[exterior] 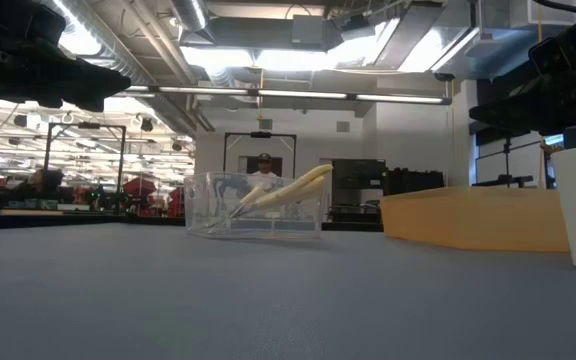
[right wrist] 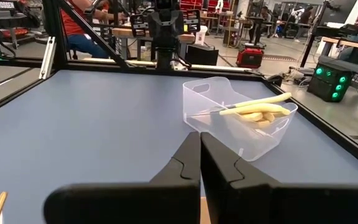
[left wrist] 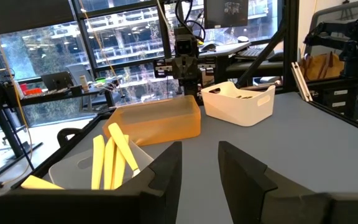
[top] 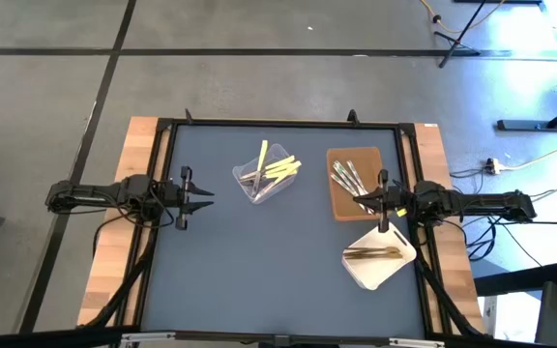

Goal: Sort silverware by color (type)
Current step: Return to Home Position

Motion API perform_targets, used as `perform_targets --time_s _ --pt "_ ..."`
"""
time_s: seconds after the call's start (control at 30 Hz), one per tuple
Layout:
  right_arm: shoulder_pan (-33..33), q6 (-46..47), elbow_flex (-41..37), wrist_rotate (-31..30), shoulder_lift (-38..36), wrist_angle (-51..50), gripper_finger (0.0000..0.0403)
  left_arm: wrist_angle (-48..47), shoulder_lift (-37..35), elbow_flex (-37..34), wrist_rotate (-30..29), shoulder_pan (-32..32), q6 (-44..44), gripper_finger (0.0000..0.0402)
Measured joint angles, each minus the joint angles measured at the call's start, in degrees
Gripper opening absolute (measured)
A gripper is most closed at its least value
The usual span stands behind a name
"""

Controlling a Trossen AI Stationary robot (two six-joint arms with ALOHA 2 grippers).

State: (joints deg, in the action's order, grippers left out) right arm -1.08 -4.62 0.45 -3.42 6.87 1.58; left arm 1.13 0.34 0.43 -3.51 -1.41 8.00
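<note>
Across the middle of the table the silverware lies sorted: pale yellow pieces (top: 280,168) lean in the clear tub (top: 257,193), silver ones (top: 346,177) rest on the brown tray (top: 367,157), and orange-brown ones (top: 371,253) lie in the white bin (top: 380,275). Near the table's left edge the left gripper (top: 208,194) hovers, fingers partly apart and empty. Over the gap between tray and bin the right gripper (top: 358,202) hangs, fingers pressed together, holding nothing.

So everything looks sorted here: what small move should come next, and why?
Probably draw the right gripper back toward its own table edge. It hangs shut over the brown tray, beside the white bin, while the left gripper waits open at its side. The silverware all lies in containers; none on the blue mat.
</note>
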Motion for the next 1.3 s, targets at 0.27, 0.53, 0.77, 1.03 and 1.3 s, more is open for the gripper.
perform_targets --time_s 0.27,0.53,0.77,1.03,1.3 --pt "0.0 4.3 0.0 0.04 0.0 -0.17 0.0001 0.0 0.0 0.0 0.0 0.0 0.0 0.0098" --pt "0.0 4.35 0.0 0.02 0.0 -0.22 0.0001 0.0 0.02 0.0 0.0 0.0 -0.01 0.0098" --pt "0.0 4.35 0.0 0.03 0.0 -0.26 0.0001 0.0 0.02 0.0 0.0 0.0 -0.01 0.0098" --pt "0.0 4.35 0.0 0.02 0.0 -0.31 0.0001 0.0 0.0 0.0 0.0 0.0 0.01 0.0098" --pt "0.0 4.35 0.0 0.02 -0.15 -0.33 0.0001 0.0 0.01 0.0 0.0 0.0 0.0 0.0098"
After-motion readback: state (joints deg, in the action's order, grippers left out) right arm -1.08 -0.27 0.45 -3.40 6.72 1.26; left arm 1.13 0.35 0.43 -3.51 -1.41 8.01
